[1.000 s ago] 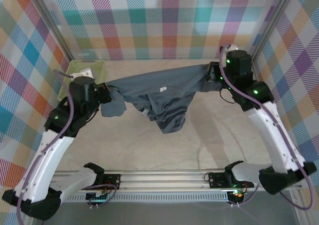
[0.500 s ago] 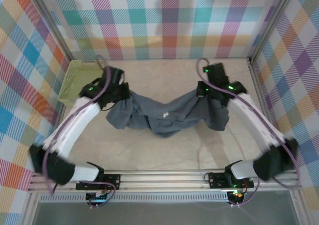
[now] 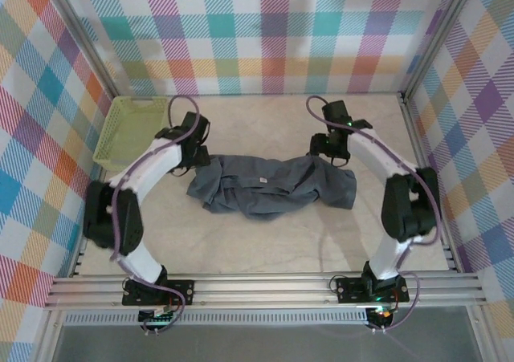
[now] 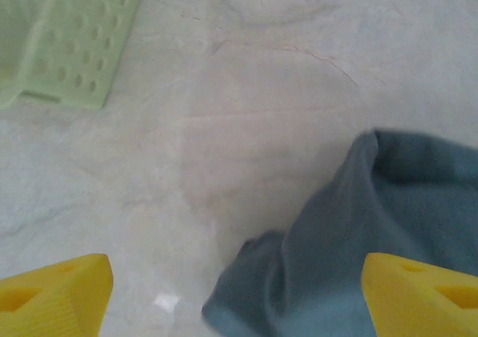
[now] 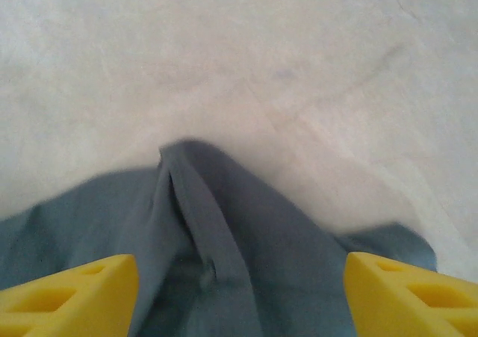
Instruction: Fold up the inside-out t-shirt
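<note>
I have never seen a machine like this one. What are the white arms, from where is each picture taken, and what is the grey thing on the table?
These are two robot arms, bolted at the near edge of a table. The wide picture comes from a fixed camera above and behind them. The other two come from a small camera on each wrist; the yellow blocks in their lower corners are the fingers of the left gripper and the right gripper. On the table lies a crumpled dark grey t-shirt, and a lime-green mesh basket stands at the far left. Both grippers are open over the ends of the shirt and hold nothing.
</note>
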